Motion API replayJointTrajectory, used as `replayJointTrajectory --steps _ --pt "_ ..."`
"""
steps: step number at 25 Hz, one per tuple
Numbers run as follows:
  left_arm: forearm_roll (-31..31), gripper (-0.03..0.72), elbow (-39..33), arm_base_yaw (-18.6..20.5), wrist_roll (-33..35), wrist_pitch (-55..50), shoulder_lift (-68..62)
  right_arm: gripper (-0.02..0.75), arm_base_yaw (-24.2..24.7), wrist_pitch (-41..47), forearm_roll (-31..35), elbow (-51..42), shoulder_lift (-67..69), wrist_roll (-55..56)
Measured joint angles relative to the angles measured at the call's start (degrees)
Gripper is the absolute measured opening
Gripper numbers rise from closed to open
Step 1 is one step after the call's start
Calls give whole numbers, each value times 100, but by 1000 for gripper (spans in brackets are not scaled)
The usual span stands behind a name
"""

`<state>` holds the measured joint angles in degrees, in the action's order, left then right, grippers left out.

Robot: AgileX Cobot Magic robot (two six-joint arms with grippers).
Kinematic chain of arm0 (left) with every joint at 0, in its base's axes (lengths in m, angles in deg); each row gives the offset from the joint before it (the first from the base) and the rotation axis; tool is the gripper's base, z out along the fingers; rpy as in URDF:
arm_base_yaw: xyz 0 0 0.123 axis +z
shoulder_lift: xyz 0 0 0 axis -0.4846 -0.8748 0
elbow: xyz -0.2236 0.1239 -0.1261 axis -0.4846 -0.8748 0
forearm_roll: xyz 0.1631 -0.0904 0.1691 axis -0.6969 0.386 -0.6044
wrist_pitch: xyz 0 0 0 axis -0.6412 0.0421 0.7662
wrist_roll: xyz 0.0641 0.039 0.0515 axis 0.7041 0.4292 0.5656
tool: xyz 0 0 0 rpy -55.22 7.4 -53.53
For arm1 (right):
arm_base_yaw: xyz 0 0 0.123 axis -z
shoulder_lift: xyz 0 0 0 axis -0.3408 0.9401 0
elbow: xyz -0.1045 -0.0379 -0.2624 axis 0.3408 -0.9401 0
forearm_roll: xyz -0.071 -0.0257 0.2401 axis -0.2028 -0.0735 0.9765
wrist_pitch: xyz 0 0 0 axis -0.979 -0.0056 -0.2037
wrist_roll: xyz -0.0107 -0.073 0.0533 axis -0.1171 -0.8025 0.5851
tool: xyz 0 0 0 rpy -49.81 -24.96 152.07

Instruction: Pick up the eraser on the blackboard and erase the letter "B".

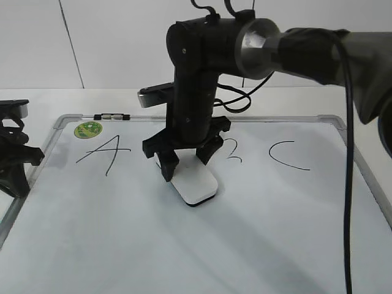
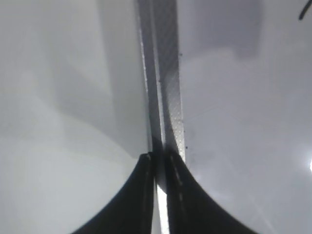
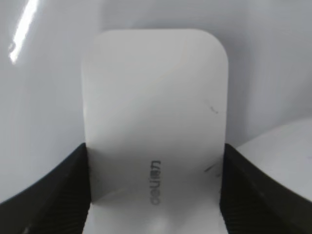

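Note:
The white eraser (image 1: 195,185) lies flat on the blackboard (image 1: 257,245), just below the row of letters. My right gripper (image 1: 187,160) straddles its far end; in the right wrist view the two black fingers (image 3: 155,195) press against both long sides of the eraser (image 3: 155,112). Of the letter "B" (image 1: 233,153) only some curved strokes show to the right of the arm; the rest is hidden behind it or already wiped away. My left gripper (image 1: 18,162) is shut and empty at the board's left edge, over the grey frame (image 2: 165,73).
The letter "A" (image 1: 104,152) is left of the eraser and the "C" (image 1: 291,156) is at the right. A green sticker (image 1: 88,129) and a small black-and-silver clip (image 1: 112,116) sit at the board's top left corner.

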<state>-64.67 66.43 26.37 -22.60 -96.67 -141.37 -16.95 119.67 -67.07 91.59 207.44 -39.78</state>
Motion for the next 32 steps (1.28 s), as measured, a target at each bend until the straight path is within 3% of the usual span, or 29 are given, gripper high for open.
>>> replayJointTrajectory --steps 5,11,15,20,27,32 --pt "0 20 0 0 0 0 0 561 488 -4 164 9 0 40" --pt "0 20 0 0 0 0 0 561 1409 -27 -19 29 0 111" --pt "0 20 0 0 0 0 0 561 1622 -27 7 42 0 128" --pt "-14 20 0 0 0 -12 0 561 1455 -39 76 42 23 99" --pt "-27 20 0 0 0 -20 0 561 300 -48 46 106 103 -9" --pt "-27 20 0 0 0 -20 0 561 107 -48 145 113 112 -48"
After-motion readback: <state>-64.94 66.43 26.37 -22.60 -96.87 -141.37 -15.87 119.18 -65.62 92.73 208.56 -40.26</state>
